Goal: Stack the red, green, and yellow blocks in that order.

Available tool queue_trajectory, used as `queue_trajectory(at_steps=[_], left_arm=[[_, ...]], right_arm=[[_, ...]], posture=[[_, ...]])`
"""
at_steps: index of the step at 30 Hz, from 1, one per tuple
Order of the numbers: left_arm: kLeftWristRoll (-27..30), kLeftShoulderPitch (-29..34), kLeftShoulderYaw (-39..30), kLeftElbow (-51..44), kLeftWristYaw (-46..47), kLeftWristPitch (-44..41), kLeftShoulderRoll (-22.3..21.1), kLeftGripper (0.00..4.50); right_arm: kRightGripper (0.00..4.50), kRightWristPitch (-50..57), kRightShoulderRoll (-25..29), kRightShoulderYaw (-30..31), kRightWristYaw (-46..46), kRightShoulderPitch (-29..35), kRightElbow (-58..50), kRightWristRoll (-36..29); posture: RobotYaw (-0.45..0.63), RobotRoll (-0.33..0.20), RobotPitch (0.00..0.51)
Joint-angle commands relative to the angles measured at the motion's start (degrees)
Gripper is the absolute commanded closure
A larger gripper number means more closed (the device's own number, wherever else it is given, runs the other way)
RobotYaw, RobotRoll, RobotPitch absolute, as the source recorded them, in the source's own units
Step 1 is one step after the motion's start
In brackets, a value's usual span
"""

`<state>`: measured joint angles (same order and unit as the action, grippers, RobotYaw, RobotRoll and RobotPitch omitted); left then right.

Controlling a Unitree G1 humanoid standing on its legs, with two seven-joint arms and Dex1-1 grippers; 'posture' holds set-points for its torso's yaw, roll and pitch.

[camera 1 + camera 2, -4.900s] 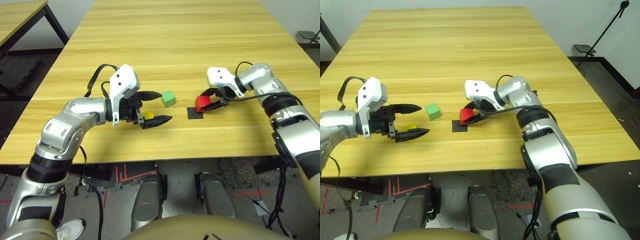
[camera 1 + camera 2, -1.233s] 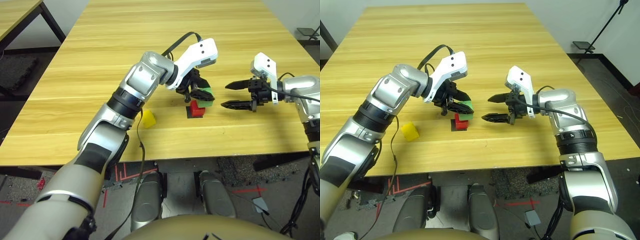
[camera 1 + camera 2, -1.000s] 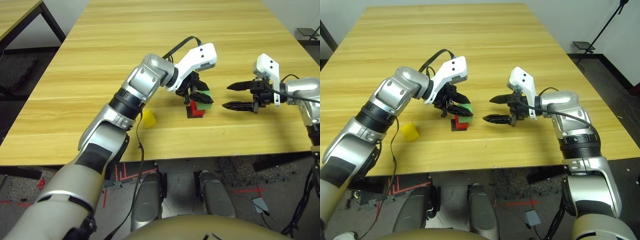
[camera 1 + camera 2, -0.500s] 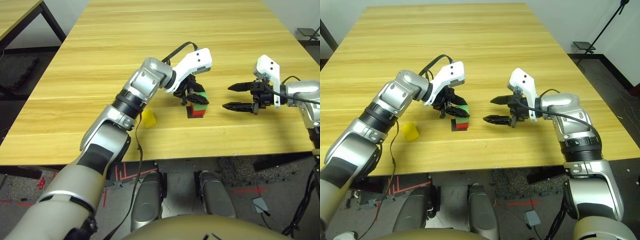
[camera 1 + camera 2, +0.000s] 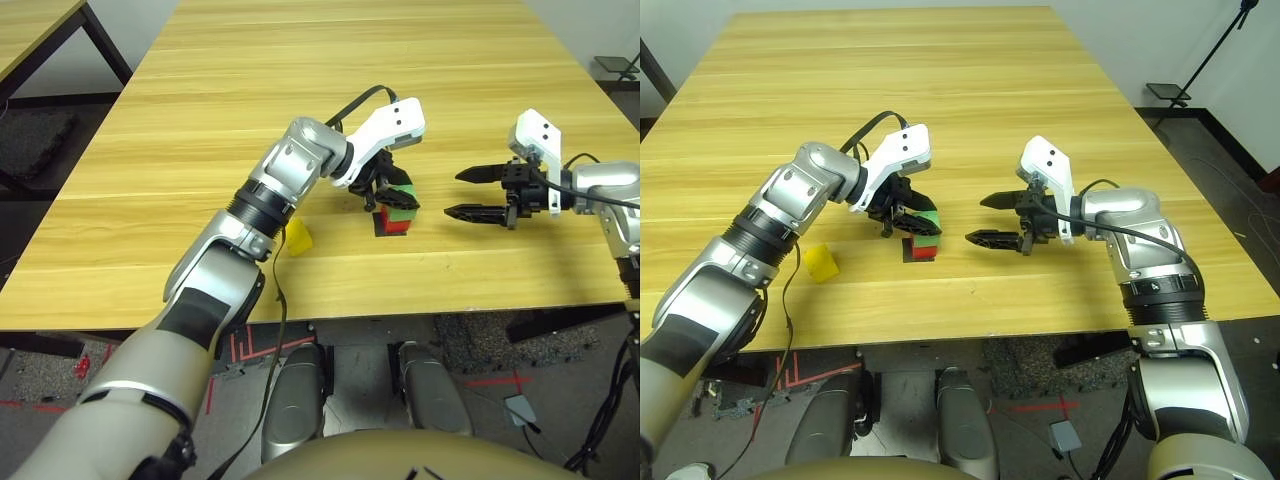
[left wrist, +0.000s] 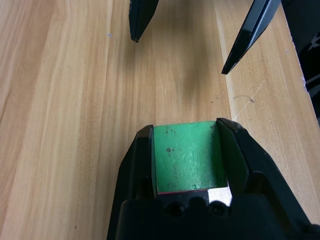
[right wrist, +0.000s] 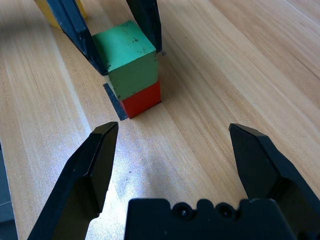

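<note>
The green block (image 5: 400, 198) sits on top of the red block (image 5: 393, 223), which rests on a flat black patch (image 7: 114, 102). My left gripper (image 5: 392, 200) reaches in from the left and is shut on the green block (image 6: 185, 157), one finger (image 7: 75, 25) on each side of it. The yellow block (image 5: 297, 237) lies alone on the table, left of the stack. My right gripper (image 5: 452, 194) hovers open a short way right of the stack, pointing at it with nothing between its fingers.
The wooden table (image 5: 330, 80) stretches far behind the stack. Its front edge (image 5: 330, 310) runs close below the blocks. A second table (image 5: 40, 30) stands at the far left, and the floor shows beyond it.
Over the last second my left gripper lowered the green block onto the red block. In the last half second nothing visibly moved. The right gripper stayed open.
</note>
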<state>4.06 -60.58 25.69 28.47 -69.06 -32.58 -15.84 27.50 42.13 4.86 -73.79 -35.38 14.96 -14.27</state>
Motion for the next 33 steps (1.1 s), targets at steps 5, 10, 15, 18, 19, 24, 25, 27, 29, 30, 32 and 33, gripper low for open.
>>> queue_trajectory(at_steps=[5, 10, 15, 18, 19, 24, 25, 27, 29, 30, 32, 33], left_arm=[[1.0, 1.1, -1.5, -5.1, 0.5, -4.9, -0.8, 0.20], [5.3, 5.1, -5.5, -22.0, 2.1, -20.0, -6.8, 0.02], [10.7, 13.9, -9.4, -42.1, 4.9, -39.2, -19.5, 0.02], [12.4, 21.5, -12.6, -49.2, 7.7, -43.3, -26.0, 0.02], [13.0, 24.4, -14.3, -50.8, 9.1, -44.0, -27.1, 0.02], [13.5, 34.8, -18.0, -53.0, 14.0, -40.3, -29.9, 0.02], [13.4, 35.3, -18.2, -52.3, 14.9, -39.0, -29.5, 0.02], [13.1, 35.9, -17.9, -50.7, 16.4, -36.2, -29.3, 0.02], [12.5, 35.8, -17.6, -48.8, 18.0, -33.2, -28.8, 0.02], [12.5, 35.6, -17.7, -48.2, 18.8, -32.3, -28.4, 0.02], [12.8, 35.0, -17.3, -47.4, 19.3, -31.0, -28.3, 0.02], [13.1, 34.8, -17.4, -47.1, 19.7, -30.5, -28.0, 0.02]], right_arm=[[0.00, -0.4, 0.5, 0.1, -0.3, -0.1, 0.1, -0.2], [0.00, -0.6, 0.9, 0.1, -0.9, 0.0, 0.4, -0.3], [0.00, -0.6, 1.4, 0.0, -1.5, 0.0, 0.8, -0.4], [0.00, -0.9, 1.5, 0.0, -1.7, -0.3, 1.6, -0.3], [0.00, -1.0, 1.4, 0.1, -1.8, -0.4, 1.9, -0.3], [0.00, -1.3, 0.5, 1.1, -2.4, -1.9, 3.4, 0.0], [0.00, -1.3, 0.4, 1.3, -2.5, -2.4, 3.8, 0.1], [0.00, -1.6, 0.0, 1.7, -2.8, -3.2, 4.5, 0.3], [0.00, -1.7, -0.3, 2.0, -3.0, -3.8, 4.8, 0.4], [0.00, -1.7, -0.3, 2.0, -3.0, -4.0, 4.9, 0.4], [0.00, -1.4, -0.4, 2.1, -3.1, -3.9, 4.7, 0.3], [0.00, -1.3, -0.3, 2.1, -3.2, -3.8, 4.5, 0.2]], posture=[[0.04, -0.009, 0.088], [0.08, -0.016, 0.084], [0.12, -0.018, 0.083], [0.13, -0.020, 0.083], [0.14, -0.022, 0.083], [0.17, -0.036, 0.080], [0.18, -0.038, 0.080], [0.18, -0.041, 0.079], [0.18, -0.043, 0.079], [0.18, -0.043, 0.079], [0.18, -0.044, 0.079], [0.18, -0.045, 0.079]])
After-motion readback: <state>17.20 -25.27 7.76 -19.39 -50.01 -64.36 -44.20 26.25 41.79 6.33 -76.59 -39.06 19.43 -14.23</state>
